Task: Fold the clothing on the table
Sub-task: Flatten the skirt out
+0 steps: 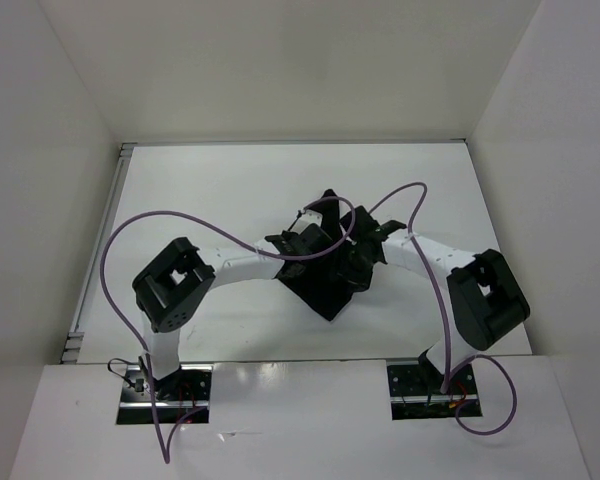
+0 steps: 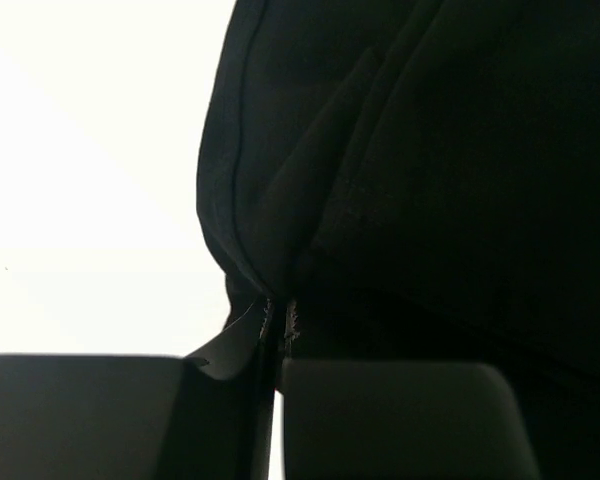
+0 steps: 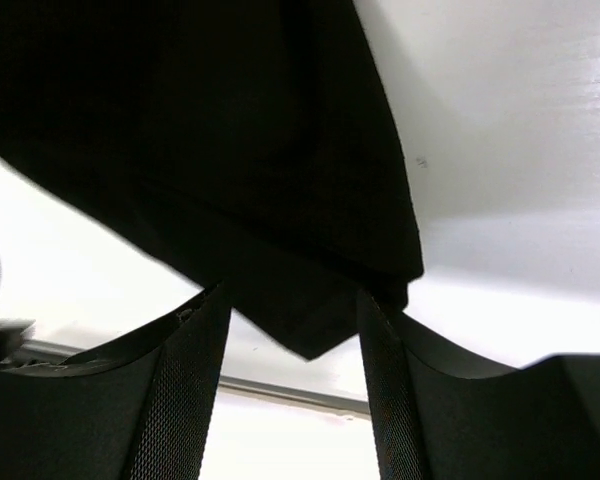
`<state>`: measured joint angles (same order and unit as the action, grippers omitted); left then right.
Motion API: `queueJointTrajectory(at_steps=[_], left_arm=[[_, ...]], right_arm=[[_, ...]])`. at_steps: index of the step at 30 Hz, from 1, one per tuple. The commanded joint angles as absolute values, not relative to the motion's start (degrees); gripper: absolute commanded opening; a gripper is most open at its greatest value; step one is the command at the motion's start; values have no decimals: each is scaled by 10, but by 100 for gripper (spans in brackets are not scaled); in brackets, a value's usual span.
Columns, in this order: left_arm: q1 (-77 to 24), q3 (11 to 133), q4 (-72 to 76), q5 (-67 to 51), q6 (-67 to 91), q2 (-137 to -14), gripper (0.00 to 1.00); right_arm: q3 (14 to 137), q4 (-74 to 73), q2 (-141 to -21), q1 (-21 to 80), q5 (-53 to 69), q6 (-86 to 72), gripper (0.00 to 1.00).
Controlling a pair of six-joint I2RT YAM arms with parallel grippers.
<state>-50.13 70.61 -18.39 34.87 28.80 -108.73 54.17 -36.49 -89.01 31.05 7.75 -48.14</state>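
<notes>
The clothing (image 1: 325, 290) lies bunched in the middle of the white desk (image 1: 210, 190), where both arms meet over it. The left end effector (image 2: 276, 355) is pressed together on a hem edge, pinching a thin fold of fabric, probably to secure a corner it can lift and carry across. The right end effector (image 3: 290, 300) stands spread, with a hanging corner of the cloth in its gap. It appears not to grip that corner, and looks placed to close on it.

Lab — walled white table (image 1: 210, 190), robot arms (image 1: 242, 262)
</notes>
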Motion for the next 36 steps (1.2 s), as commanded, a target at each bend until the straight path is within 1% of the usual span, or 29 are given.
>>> queueJointTrajectory(at_steps=[1, 3, 4, 5, 6, 7, 8, 12, 14, 22, 24, 27, 28, 32, 36], left_arm=[[-502, 719, -170, 355, 293, -1066, 0], [-502, 713, -170, 339, 293, -1041, 0], [-502, 713, -170, 339, 293, -1033, 0], [-502, 708, -170, 331, 293, -1025, 0], [-502, 708, -177, 331, 293, -1010, 0], [-497, 708, -187, 322, 301, -1002, 0], [-497, 701, -187, 312, 307, -994, 0], [-464, 664, -199, 274, 357, -930, 0], [-443, 649, -199, 274, 401, -907, 0], [-363, 628, -245, 282, 503, -922, 0], [-342, 610, -250, 275, 542, -927, 0], [-292, 577, -240, 241, 593, -897, 0], [-278, 550, -233, 226, 602, -883, 0], [-209, 512, -195, 203, 613, -814, 0], [-162, 513, -178, 180, 607, -818, 0]], right_arm=[[529, -350, -924, 316, 79, -481, 58], [529, -332, -956, 316, 79, -474, 54], [529, -332, -956, 316, 79, -474, 49], [529, -324, -975, 316, 67, -474, 28], [529, -317, -984, 316, 62, -474, 18], [529, -317, -997, 316, 52, -474, 12], [529, -317, -998, 316, 46, -474, 1], [510, -317, -999, 321, 29, -485, 1], [493, -317, -985, 321, 29, -491, 1], [446, -323, -979, 331, 40, -511, 1], [435, -330, -962, 331, 40, -519, 1], [409, -338, -927, 331, 40, -544, 1], [400, -338, -913, 331, 40, -552, 1], [388, -338, -908, 331, 40, -557, 1], [388, -338, -913, 337, 45, -563, 1]])
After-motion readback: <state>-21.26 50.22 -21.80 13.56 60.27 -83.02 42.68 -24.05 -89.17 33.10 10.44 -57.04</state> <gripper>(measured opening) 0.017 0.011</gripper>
